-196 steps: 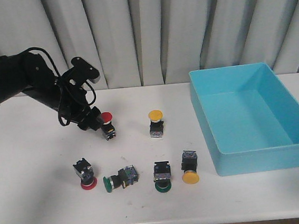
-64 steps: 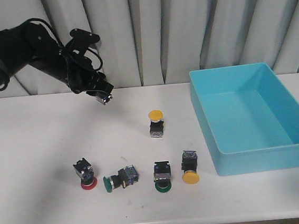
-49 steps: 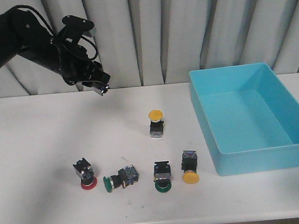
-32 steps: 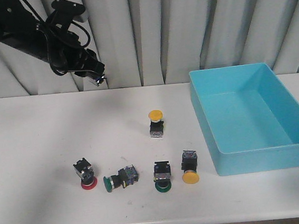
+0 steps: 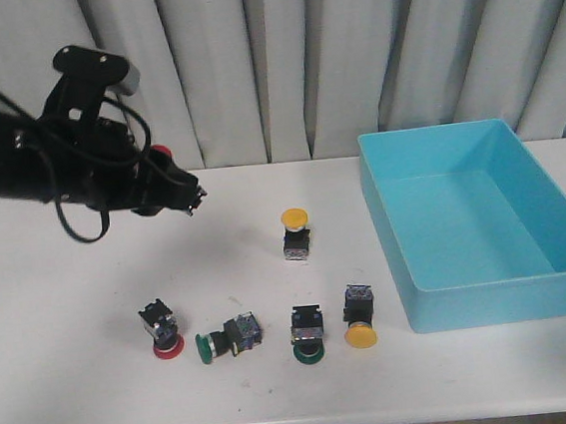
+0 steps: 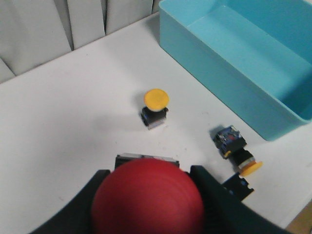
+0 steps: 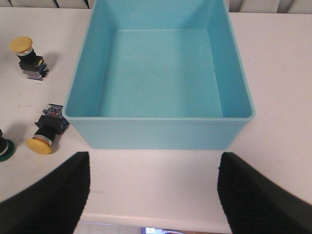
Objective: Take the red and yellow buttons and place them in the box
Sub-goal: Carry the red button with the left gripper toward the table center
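Observation:
My left gripper (image 5: 175, 187) is shut on a red button (image 6: 147, 197) and holds it in the air over the table's back left; its red cap (image 5: 161, 152) shows above the fingers. A yellow button (image 5: 295, 233) stands upright mid-table, also in the left wrist view (image 6: 156, 107). Another yellow button (image 5: 357, 317) lies on its side near the box, also in the right wrist view (image 7: 46, 129). A second red button (image 5: 161, 330) rests cap-down at the front left. The turquoise box (image 5: 565, 220) is on the right and holds nothing. My right gripper (image 7: 153, 195) is open, high above the table by the box's front wall.
Two green-capped buttons (image 5: 223, 340) (image 5: 308, 332) lie in the front row between the red and yellow ones. Grey curtains hang behind the table. The table's front edge runs close to the right gripper.
My left gripper lifted the red button off the table, swung up and back to the left, and has now dropped lower again, turned toward the right.

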{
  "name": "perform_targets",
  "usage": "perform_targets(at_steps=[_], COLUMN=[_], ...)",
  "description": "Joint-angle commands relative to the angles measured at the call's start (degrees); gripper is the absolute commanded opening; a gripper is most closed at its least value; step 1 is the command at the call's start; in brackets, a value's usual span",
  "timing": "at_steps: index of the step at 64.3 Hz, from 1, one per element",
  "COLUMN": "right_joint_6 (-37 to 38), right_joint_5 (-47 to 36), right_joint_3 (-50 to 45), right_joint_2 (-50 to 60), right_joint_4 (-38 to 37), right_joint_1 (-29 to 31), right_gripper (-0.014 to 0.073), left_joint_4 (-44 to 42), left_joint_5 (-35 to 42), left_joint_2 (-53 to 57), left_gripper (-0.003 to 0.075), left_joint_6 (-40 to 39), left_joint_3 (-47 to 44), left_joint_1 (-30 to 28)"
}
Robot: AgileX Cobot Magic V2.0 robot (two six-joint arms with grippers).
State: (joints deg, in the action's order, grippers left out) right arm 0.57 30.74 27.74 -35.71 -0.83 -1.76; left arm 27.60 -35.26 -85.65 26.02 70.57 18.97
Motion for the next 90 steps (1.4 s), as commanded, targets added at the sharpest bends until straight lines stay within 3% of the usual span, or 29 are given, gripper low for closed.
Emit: perform_targets(at_steps=[1, 14, 19, 33, 38, 52, 68, 77, 90], right_joint_6=[-0.57, -0.57, -0.57, -0.57, -0.57, -0.57, -0.57, -0.57, -0.57], right_joint_5=[-3.6, -3.6, -3.6, -3.6, -3.6, -3.6, -3.78, -3.77, -4.05], right_joint_3=[1.45, 1.45, 1.45, 1.45, 1.45, 1.45, 1.45, 1.45, 1.45], right_joint_2=[-0.35, -0.35, -0.35, -0.35, -0.35, -0.35, -0.35, -0.35, -0.4], right_joint_4=[-0.57, -0.57, -0.57, -0.57, -0.57, -0.57, -0.34, 0.08, 0.83], right_joint_1=[0.49, 0.49, 0.49, 0.49, 0.49, 0.49, 0.49, 0.49, 0.49], right_gripper=[0.0541, 0.0541, 0.0541, 0.0541, 0.0541, 0.0541, 0.0541, 0.0541, 0.0541], left_joint_4=[6.23, 19.09, 23.8, 27.28, 30.15, 48.89, 68.65, 70.2, 70.19], left_joint_5=[8.67, 17.94, 18.12, 4.21, 2.73, 3.36, -8.02, -12.22, -12.5], left_joint_2=[7.24, 15.92, 18.25, 19.03, 19.03, 17.37, 10.98, 9.9, 9.9], left_gripper=[0.0195, 0.0195, 0.0195, 0.0195, 0.0195, 0.0195, 0.0195, 0.0195, 0.0195], left_joint_6=[-0.57, -0.23, 1.33, 9.92, 12.8, 24.91, 36.74, 37.16, 37.16], left_joint_3=[-6.03, -21.21, -25.59, -27.0, -27.0, -27.0, -27.0, -27.0, -27.0], left_joint_1=[0.98, 1.03, 1.03, 1.03, 1.03, 0.85, 0.85, 0.85, 0.85])
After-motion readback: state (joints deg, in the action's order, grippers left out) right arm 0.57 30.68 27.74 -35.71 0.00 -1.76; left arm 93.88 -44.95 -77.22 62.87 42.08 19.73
